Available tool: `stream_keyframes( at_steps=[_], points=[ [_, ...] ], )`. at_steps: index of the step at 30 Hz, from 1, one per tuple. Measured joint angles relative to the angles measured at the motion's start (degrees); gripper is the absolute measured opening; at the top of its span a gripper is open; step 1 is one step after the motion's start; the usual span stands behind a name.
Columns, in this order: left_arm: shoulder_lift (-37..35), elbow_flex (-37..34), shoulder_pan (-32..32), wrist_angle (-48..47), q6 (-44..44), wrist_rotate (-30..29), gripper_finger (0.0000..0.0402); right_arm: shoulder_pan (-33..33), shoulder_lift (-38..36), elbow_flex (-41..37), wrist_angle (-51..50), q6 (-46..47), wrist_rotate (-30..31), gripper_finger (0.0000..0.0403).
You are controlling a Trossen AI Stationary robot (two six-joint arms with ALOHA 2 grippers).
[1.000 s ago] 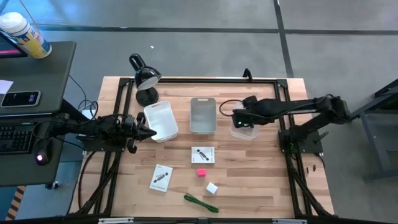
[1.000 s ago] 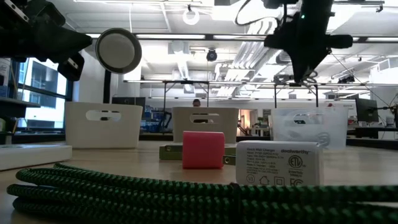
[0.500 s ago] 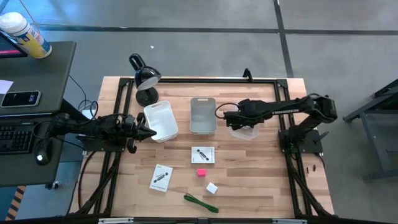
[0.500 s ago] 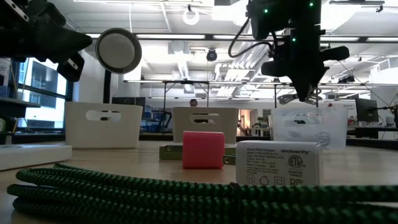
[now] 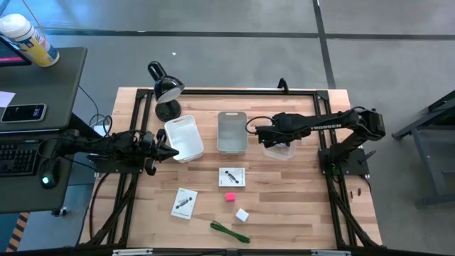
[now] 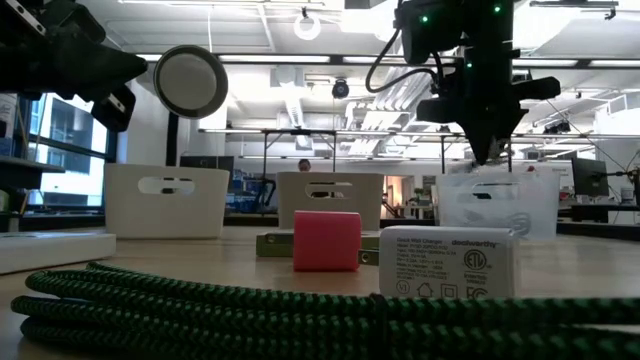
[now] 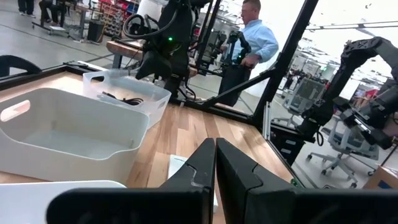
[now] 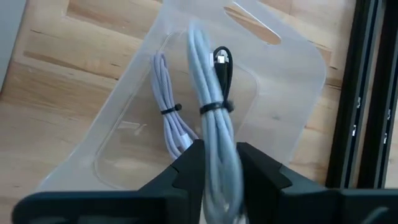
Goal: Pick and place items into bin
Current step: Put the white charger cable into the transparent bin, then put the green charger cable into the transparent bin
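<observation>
Only right wrist view: right gripper (image 8: 219, 163) clamps white cord (image 8: 211, 118) | left gripper (image 7: 215, 163) closed, empty

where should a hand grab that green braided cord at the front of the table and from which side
Take the green braided cord across its middle, coming straight down from above. It lies flat on the wooden table as a narrow, elongated bundle running diagonally, so the fingers should close across its short width. The white cube sits apart from it, which probably leaves room for them.

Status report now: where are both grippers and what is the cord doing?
Right gripper shut on white cord, above clear bin. Left gripper shut, waiting beside white bin. No obstruction seen.
</observation>
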Motion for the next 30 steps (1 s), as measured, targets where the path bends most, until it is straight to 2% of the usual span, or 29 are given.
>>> stream_keyframes(
  at_steps=[10, 15, 20, 23, 26, 30],
  points=[
    [0.0, 0.0, 0.0, 0.3, 0.0, 0.7, 0.0003, 0.1, 0.0, 0.0, 0.0, -0.5, 0.3, 0.0144],
    [0.0, 0.0, 0.0, 3.6, 1.9, 4.7, 0.0003, 1.6, -0.1, 0.0, -0.5, -0.5, 2.4, 0.017],
    [0.0, 0.0, 0.0, 12.5, 5.6, 11.5, 0.0003, 3.3, -0.2, 1.8, -1.6, -1.6, 5.3, 0.0188],
    [0.1, 1.3, 0.0, 11.8, 7.0, 12.9, 0.0003, 4.3, -0.2, 4.1, -2.3, -3.4, 7.6, 0.0193],
    [2.4, 3.8, 0.0, 9.3, 9.7, 13.1, 0.0003, 5.5, -0.2, 7.3, -2.7, -6.5, 10.0, 0.0195],
    [9.0, 7.3, 0.0, 9.6, 14.6, 13.1, 0.0003, 7.2, -0.2, 12.6, -2.7, -12.2, 13.0, 0.0195]
  ],
)
